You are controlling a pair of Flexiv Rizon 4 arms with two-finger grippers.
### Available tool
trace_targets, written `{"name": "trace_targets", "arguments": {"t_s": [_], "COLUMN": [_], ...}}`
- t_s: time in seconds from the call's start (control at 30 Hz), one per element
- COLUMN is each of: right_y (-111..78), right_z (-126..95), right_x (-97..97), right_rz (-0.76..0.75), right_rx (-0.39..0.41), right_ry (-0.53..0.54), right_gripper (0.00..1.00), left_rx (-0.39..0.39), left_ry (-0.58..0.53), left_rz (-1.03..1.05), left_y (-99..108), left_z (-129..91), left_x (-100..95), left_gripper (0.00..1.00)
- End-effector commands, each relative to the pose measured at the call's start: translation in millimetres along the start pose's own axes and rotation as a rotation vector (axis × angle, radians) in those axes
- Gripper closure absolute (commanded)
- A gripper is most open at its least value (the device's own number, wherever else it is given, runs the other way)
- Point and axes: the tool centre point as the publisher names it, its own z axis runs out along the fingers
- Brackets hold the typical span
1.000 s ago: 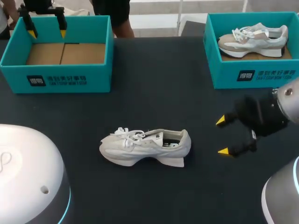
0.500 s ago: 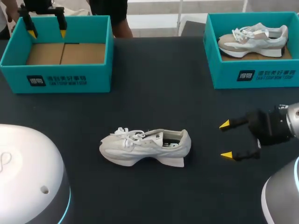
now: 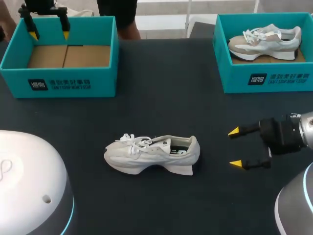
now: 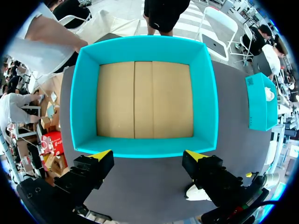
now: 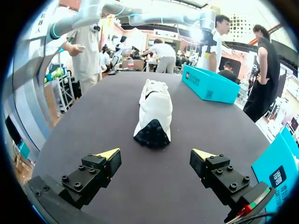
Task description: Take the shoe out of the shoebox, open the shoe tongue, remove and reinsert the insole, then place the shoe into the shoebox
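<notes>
A white shoe [image 3: 152, 154] stands upright on the dark table, toe to the left, laces loose. My right gripper [image 3: 235, 147] stands open a short way to the right of its heel, fingers pointing at it; the right wrist view has the shoe [image 5: 153, 113] ahead of the gripper [image 5: 156, 153], heel toward it. My left gripper [image 3: 47, 28] hangs open above the empty teal shoebox [image 3: 61, 78] at the back left. From the left wrist, the shoebox [image 4: 145, 147] with its cardboard floor lies ahead of the gripper [image 4: 145, 154].
A second teal box [image 3: 264, 78] at the back right holds another beige-and-white shoe [image 3: 264, 41]. White arm bases sit at the near left [image 3: 29, 186] and near right [image 3: 296, 205] corners.
My right gripper came down to a tilted pose with its fingers pointing at the shoe's heel, still open. The shoe and the left arm stayed put.
</notes>
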Motion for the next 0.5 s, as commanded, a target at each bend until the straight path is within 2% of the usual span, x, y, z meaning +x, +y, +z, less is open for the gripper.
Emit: {"name": "trace_targets", "arguments": {"t_s": [0.03,0.3,0.5], "right_y": [1.0,-5.4,-23.0], "right_z": [0,30,43], "right_x": [0.2,-5.1,-9.1], "right_rz": [0.000,-0.024,-0.026], "right_rx": [0.004,-0.026,-0.019], "right_ry": [0.000,-0.011,0.003], "right_gripper": [0.00,0.00,0.00], "left_rx": [0.000,0.000,0.000], "left_ry": [0.000,0.000,0.000], "left_rz": [0.000,0.000,0.000], "left_y": [0,0,0], "left_z": [0,0,0], "left_x": [-0.1,-0.1,-0.1], "left_gripper": [0.00,0.00,0.00]}}
